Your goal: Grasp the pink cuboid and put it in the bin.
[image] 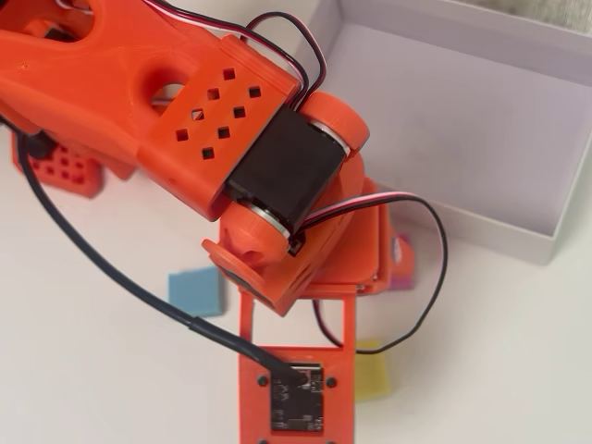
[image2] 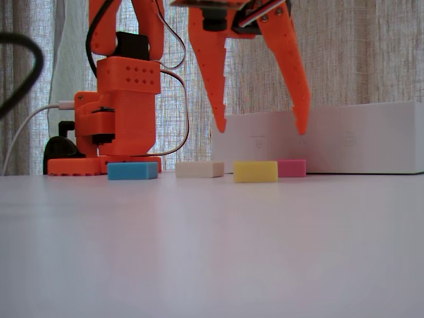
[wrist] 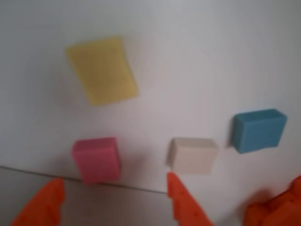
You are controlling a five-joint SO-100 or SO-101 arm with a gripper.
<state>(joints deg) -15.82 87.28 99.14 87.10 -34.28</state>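
Orange fingers [wrist: 113, 197] poke up from the bottom of my wrist view, spread wide and empty; the pink cuboid [wrist: 96, 159] sits on the bench just above the gap, nearer the left tip, beside a cream block [wrist: 193, 155]. From the fixed view, the tips hang clear above the cuboid [image2: 291, 167], a flat foam-like slab before the bin [image2: 371, 136]. Overhead, the arm hides most of it.

In my fixed view the cuboid [image2: 292, 167] lies on the tabletop [image2: 212, 252], with the bin [image2: 371, 136] behind it. Left of the cuboid I see the nearest block [image2: 255, 171] just beside it, then the middle block [image2: 199, 169], then the farthest block [image2: 132, 170] before the arm base [image2: 112, 126]. The tool [image2: 262, 129] hangs above, its jaws spread.
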